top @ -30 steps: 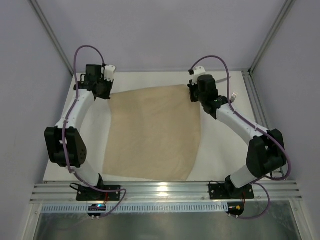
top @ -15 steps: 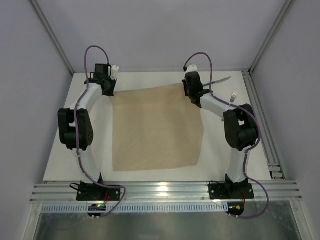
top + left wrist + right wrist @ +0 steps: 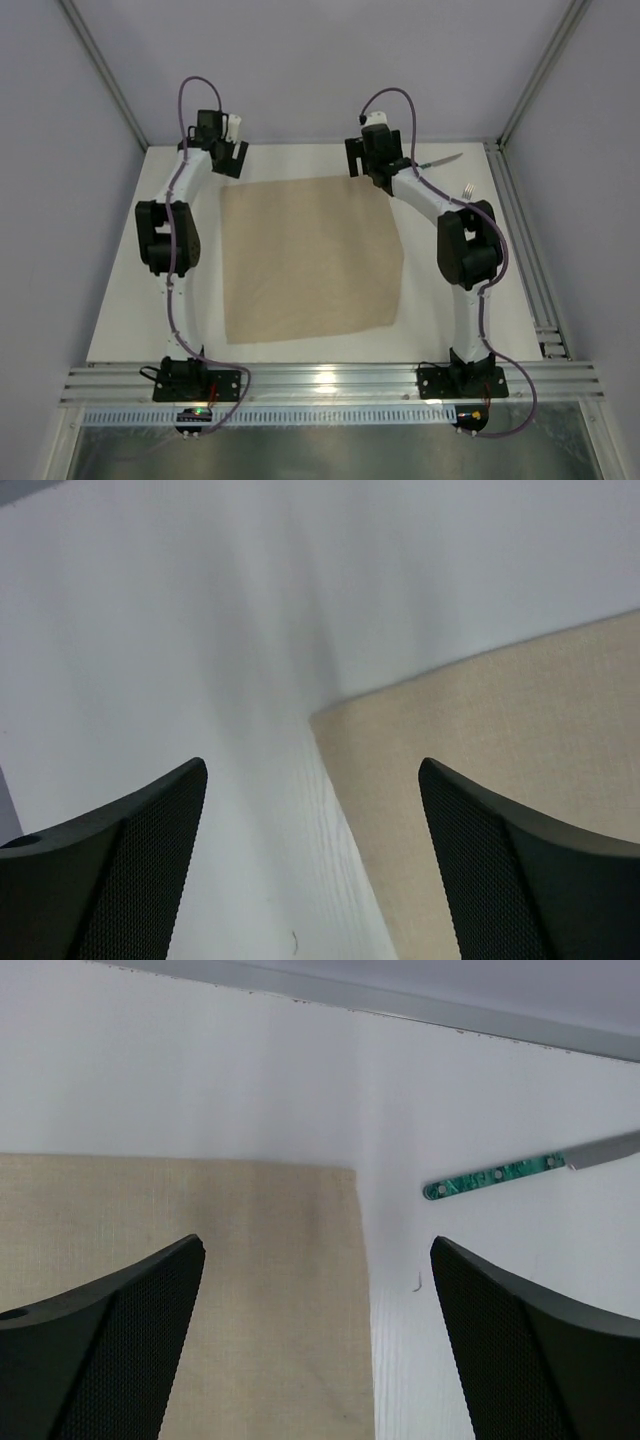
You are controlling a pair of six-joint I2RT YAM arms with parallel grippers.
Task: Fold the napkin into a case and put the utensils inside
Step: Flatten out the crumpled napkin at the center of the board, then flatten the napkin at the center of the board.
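napkin [image 3: 310, 260] lies flat and unfolded, far corners beneath left gripper [image 3: 312, 770] and right gripper [image 3: 317, 1245], both gaping, holding nothing. risk: knife [image 3: 500, 1175], just right of right gripper, could be swept off during folding.

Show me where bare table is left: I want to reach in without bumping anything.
Bare table runs along the napkin's near edge, between the arm bases, and along its far edge, between left gripper and right gripper. Crowded: the far right corner holds knife and fork, and an arm overhangs each side strip.
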